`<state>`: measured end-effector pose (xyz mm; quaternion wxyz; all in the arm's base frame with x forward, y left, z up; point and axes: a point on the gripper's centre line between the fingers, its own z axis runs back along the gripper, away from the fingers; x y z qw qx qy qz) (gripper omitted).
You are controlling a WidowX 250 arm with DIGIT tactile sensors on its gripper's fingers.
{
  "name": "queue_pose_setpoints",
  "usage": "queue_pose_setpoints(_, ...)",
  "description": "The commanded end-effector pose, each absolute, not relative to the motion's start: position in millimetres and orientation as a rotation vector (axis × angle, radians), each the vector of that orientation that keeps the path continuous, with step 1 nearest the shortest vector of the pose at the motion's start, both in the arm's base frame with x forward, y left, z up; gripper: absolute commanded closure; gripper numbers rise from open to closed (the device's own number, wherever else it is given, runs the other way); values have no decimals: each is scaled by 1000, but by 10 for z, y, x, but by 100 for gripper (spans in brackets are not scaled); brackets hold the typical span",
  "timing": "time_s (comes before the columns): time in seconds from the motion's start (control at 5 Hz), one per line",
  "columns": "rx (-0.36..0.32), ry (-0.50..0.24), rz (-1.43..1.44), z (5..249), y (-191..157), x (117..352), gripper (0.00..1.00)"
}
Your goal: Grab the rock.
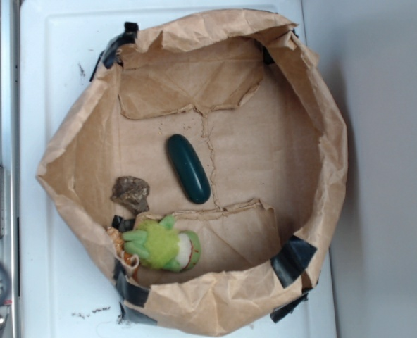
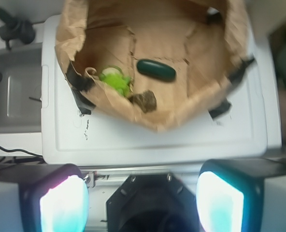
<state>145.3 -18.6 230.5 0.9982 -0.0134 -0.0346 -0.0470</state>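
While the gripper (image 2: 142, 193) hangs wide open and empty outside the paper bag (image 1: 321, 105), the rock (image 1: 131, 193) lies well ahead of it — inside, by the bag's near wall, beside the plush toy (image 1: 160, 243) — its long axis roughly parallel to that wall.

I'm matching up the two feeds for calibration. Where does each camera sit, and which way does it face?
Exterior: overhead, looking straight down into the paper bag; no robot part shows.
Wrist: on the arm, well back from the bag, looking forward and down; the open gripper and its lit fingers fill the bottom.
Shared: the rock, green capsule, plush toy and white surface.
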Motion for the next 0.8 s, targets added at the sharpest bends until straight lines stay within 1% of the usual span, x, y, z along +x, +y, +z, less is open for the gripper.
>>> queue_pose_setpoints(0.0,-10,-87,-233,2236,-114,1978,0)
queue_pose_setpoints(0.2,42,-193,-379,2068,-134,2234,0)
queue_pose_setpoints(0.6,42,-193,-379,2068,-134,2234,0)
